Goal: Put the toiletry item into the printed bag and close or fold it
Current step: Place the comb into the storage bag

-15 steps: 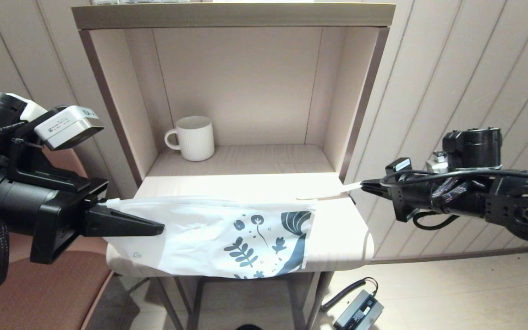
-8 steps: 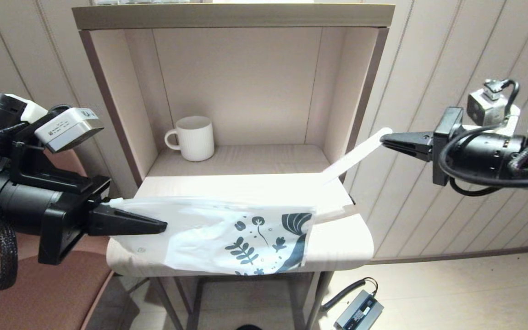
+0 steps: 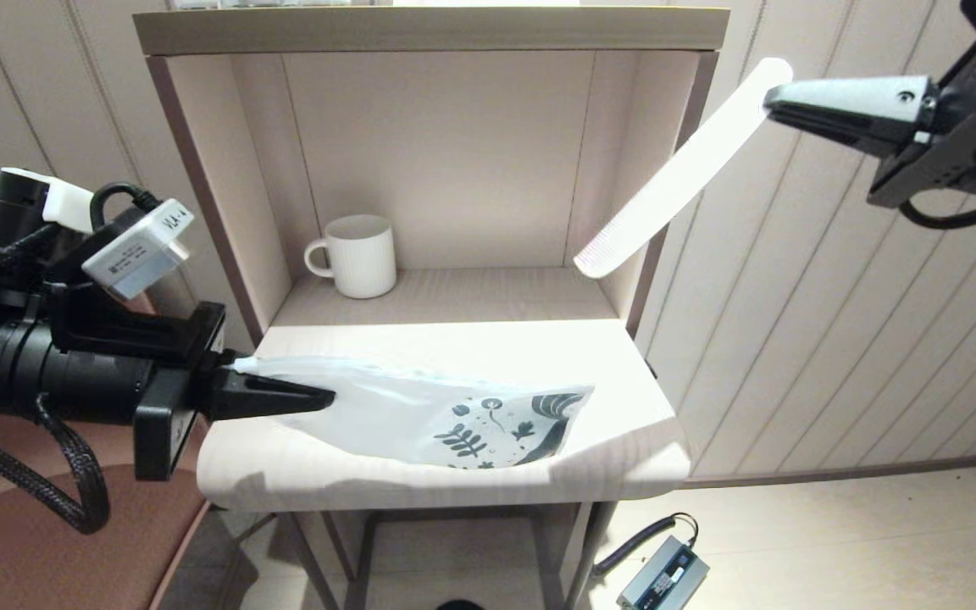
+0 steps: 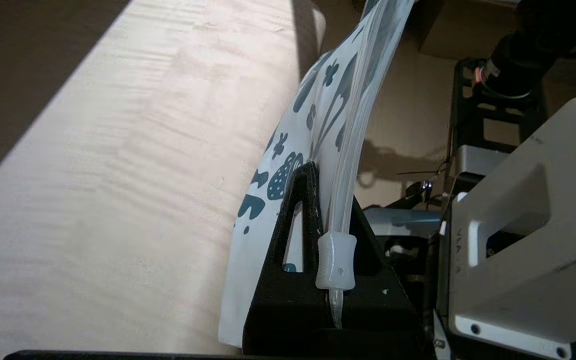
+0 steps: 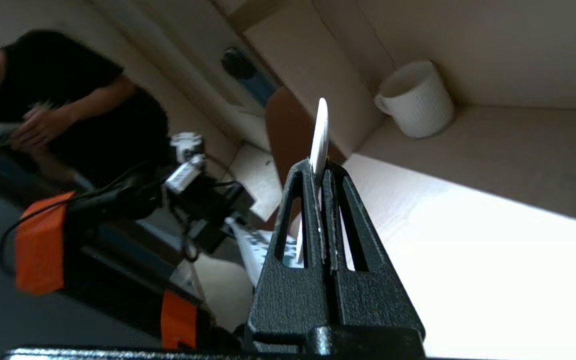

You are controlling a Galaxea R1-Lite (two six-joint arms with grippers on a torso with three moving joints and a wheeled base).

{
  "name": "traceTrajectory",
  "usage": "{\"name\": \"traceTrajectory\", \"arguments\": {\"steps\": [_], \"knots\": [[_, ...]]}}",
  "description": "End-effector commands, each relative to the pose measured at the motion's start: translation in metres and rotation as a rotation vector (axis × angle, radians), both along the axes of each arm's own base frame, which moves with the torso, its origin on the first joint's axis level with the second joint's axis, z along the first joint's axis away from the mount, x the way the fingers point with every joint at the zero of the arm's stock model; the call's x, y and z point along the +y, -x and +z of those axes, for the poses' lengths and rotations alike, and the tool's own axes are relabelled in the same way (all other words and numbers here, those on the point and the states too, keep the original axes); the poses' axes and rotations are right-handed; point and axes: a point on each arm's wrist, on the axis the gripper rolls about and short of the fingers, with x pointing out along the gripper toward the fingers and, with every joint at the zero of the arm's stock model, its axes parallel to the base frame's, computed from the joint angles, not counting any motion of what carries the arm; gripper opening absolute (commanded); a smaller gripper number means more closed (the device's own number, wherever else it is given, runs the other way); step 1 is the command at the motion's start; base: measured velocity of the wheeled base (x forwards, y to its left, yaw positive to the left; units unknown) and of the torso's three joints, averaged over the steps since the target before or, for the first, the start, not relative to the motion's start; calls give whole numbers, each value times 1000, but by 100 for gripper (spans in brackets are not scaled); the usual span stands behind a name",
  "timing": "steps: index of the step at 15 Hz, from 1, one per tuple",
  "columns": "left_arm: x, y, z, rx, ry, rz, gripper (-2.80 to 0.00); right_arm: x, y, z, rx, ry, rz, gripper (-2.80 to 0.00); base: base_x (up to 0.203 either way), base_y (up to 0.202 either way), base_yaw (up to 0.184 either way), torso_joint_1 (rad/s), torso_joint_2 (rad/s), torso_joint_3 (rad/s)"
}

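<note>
The printed bag (image 3: pixel 454 415), a white pouch with dark teal leaf prints at its right end, is held tilted over the white table top (image 3: pixel 471 347). My left gripper (image 3: pixel 329 395) is shut on the bag's left, zipper edge. In the left wrist view the bag (image 4: pixel 318 110) stands on edge between the fingers, its clear slider (image 4: pixel 336 262) right at my left gripper (image 4: pixel 313 172). The toiletry item, an off-white comb (image 3: pixel 674 186), hangs slanted in the air high at the right, above the table's back right corner. My right gripper (image 3: pixel 772 106) is shut on its upper end. The right wrist view has the comb (image 5: pixel 320 130) edge-on, sticking out past my right gripper (image 5: pixel 324 170).
A white ribbed mug (image 3: pixel 359 254) stands at the back left of the open shelf (image 3: pixel 454 288). The shelf's side walls flank the table top. A brown chair (image 3: pixel 73 542) is at lower left. A power adapter (image 3: pixel 662 576) lies on the floor. A person (image 5: pixel 68 100) sits beyond the table.
My right gripper has risen up and to the right, lifting the comb off the table into the air. The left gripper has shifted slightly right and tipped the bag up on its edge.
</note>
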Motion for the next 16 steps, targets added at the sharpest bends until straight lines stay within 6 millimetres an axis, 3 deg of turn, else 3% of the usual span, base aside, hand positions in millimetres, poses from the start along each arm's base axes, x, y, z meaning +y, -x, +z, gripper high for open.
{"name": "traceTrajectory", "arguments": {"steps": [1,3,6,9,11,16], "knots": [[-9,0,-6,-16,-25,-5,-280,1,5,13,-63,48,177,-280,0,0,0,0,0,0],[-12,-5,-3,-12,-19,-12,-280,1,4,24,-159,110,307,-280,0,0,0,0,0,0],[-24,-16,1,58,-9,-25,-280,2,-17,38,-236,171,456,-280,0,0,0,0,0,0],[-32,-27,10,189,33,15,-280,3,-44,55,-307,197,484,-280,0,0,0,0,0,0],[-34,-32,10,209,40,20,-280,5,-65,54,-298,196,494,-280,0,0,0,0,0,0],[-41,-35,8,200,38,-4,-280,13,-84,65,-302,190,504,-280,0,0,0,0,0,0]]}}
